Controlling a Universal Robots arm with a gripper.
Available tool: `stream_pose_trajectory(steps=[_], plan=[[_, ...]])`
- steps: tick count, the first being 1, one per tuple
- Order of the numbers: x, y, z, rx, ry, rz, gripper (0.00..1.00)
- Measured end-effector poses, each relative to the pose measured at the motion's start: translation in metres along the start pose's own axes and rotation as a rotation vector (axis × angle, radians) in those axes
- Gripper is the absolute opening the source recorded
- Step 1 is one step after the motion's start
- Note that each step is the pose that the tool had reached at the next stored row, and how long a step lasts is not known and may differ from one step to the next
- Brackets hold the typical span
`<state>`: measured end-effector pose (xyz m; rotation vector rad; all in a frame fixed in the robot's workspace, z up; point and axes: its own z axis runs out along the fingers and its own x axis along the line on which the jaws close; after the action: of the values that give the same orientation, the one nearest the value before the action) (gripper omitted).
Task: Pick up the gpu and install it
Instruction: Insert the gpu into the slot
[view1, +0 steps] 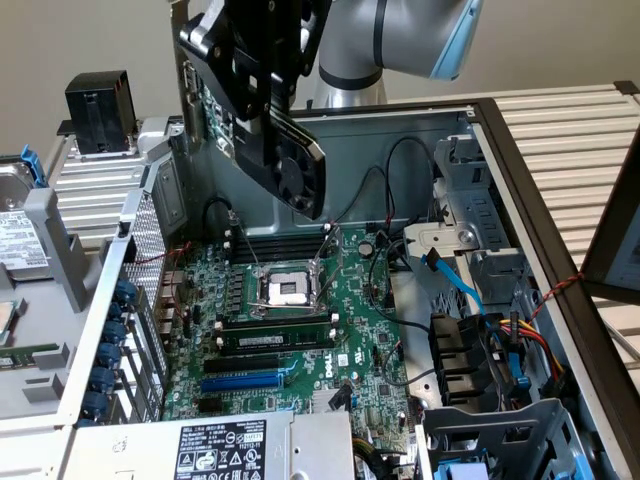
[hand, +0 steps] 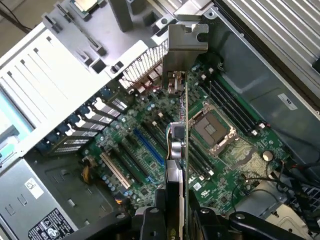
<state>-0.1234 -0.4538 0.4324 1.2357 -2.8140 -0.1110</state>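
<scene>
The gripper (hand: 176, 217) is clamped on the gpu (view1: 290, 160), one finger on each face of the card. The card hangs in the air well above the board (view1: 370, 330), over the open case (view1: 520, 200). In the exterior view it's tilted, fan face out, nothing touching yet. From the wrist it reads edge-on, with the metal bracket (hand: 187, 42) at the far end, pointing toward the rear wall of the case. To my eye this carry needs the tilt taken out first, so the card's edge runs parallel to the board before it gets low. The blue slot (view1: 243, 381) looks the likely seat. In the wrist view the card's line sits nearer the socket (view1: 290, 290) than that slot, so I'd say it needs a sideways correction while it's high. The bracket matters as much as the edge connector, since it has to slide down inside the rear openings by the blue tabs (view1: 110, 330) without catching the perforated wall. Those loose black cables (view1: 400, 180) are off toward the exterior view's right, near but apart from the card. A slow, straight drop would suit, with no twisting, and the grip firm enough that the card can't rock.
</scene>
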Motion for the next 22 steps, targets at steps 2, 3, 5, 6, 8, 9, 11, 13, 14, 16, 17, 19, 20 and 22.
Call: stream_pose_trajectory(steps=[2,3,5,6,8,9,11,13,14,16,17,19,20,22], plan=[[0.0,-0.0001,0.0008,0.005,0.0053,-0.031,0.27],[0.0,-0.0001,0.0013,0.0077,0.0081,-0.047,0.27],[-0.0001,-0.0002,0.0022,0.0126,0.0137,-0.078,0.27],[-0.0001,-0.0003,0.0027,0.015,0.0169,-0.095,0.27],[-0.0001,-0.0003,0.0035,0.0194,0.0225,-0.127,0.27],[-0.0001,-0.0004,0.004,0.0212,0.0247,-0.146,0.27],[-0.0001,-0.0005,0.0049,0.024,0.0274,-0.181,0.27],[-0.0002,-0.0005,0.0055,0.0268,0.0294,-0.217,0.27],[-0.0002,-0.0006,0.0059,0.0284,0.0302,-0.236,0.27],[-0.0002,-0.0006,0.0065,0.0314,0.0319,-0.271,0.27],[-0.0002,-0.0006,0.0068,0.0331,0.0327,-0.29,0.27],[-0.0002,-0.0007,0.0074,0.0359,0.0346,-0.326,0.27],[-0.0002,-0.0007,0.0078,0.0368,0.0359,-0.344,0.27],[-0.0002,-0.0008,0.0085,0.0376,0.0381,-0.381,0.27]])
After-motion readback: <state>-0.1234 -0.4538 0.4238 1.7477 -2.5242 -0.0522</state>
